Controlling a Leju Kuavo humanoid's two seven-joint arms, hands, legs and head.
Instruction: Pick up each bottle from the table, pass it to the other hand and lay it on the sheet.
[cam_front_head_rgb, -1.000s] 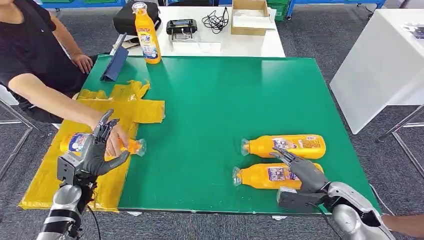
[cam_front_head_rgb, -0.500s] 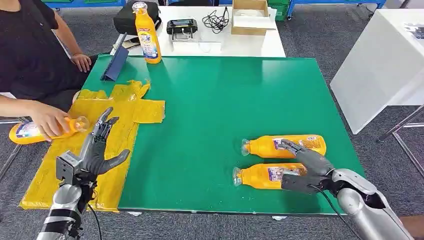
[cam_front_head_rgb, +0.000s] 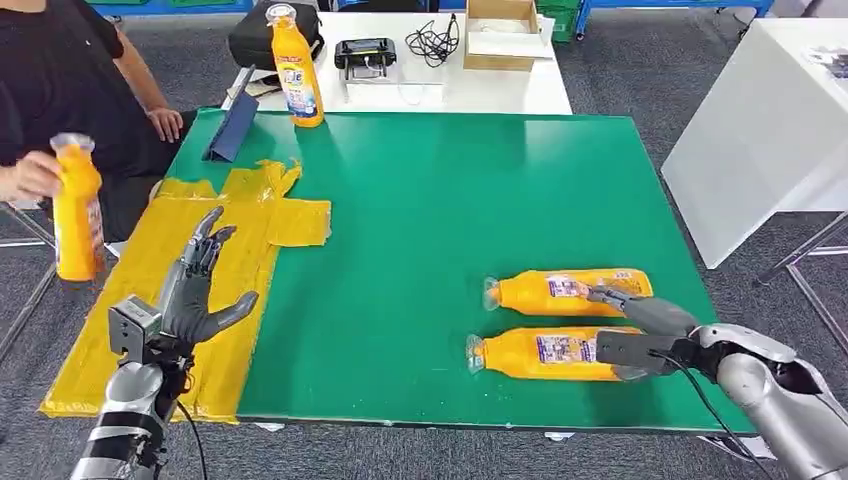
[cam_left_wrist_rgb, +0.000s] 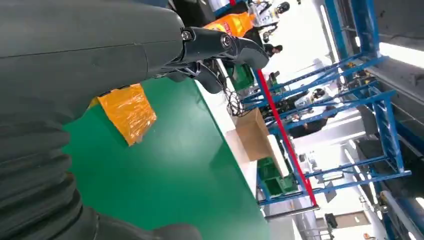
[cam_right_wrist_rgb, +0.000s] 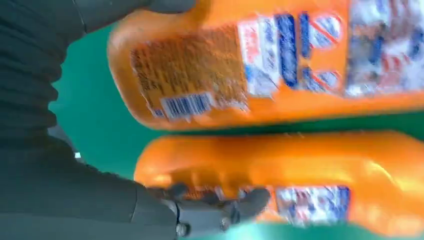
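Two orange bottles lie on their sides on the green table (cam_front_head_rgb: 430, 200), caps pointing left: the far bottle (cam_front_head_rgb: 565, 292) and the near bottle (cam_front_head_rgb: 540, 353). My right hand (cam_front_head_rgb: 640, 325) is spread over their bottom ends, with its fingers (cam_front_head_rgb: 612, 297) on the far bottle and its thumb on the near bottle (cam_right_wrist_rgb: 350, 170). It grips neither. My left hand (cam_front_head_rgb: 195, 290) hovers open over the yellow sheet (cam_front_head_rgb: 160, 260), fingers (cam_left_wrist_rgb: 220, 45) spread and holding nothing. A person at the left holds a third bottle (cam_front_head_rgb: 78, 210) upright off the table.
Another orange bottle (cam_front_head_rgb: 297, 70) stands upright at the table's back edge, beside a blue folder (cam_front_head_rgb: 232, 128). Behind it, a white table holds a black bag (cam_front_head_rgb: 250, 40), a device, cables and a cardboard box (cam_front_head_rgb: 500, 35). A white table (cam_front_head_rgb: 770, 120) stands at the right.
The person has lifted the bottle away from the sheet and now holds it upright at the left. My right hand has slid right onto the bottles' bottom ends. My left hand has barely moved.
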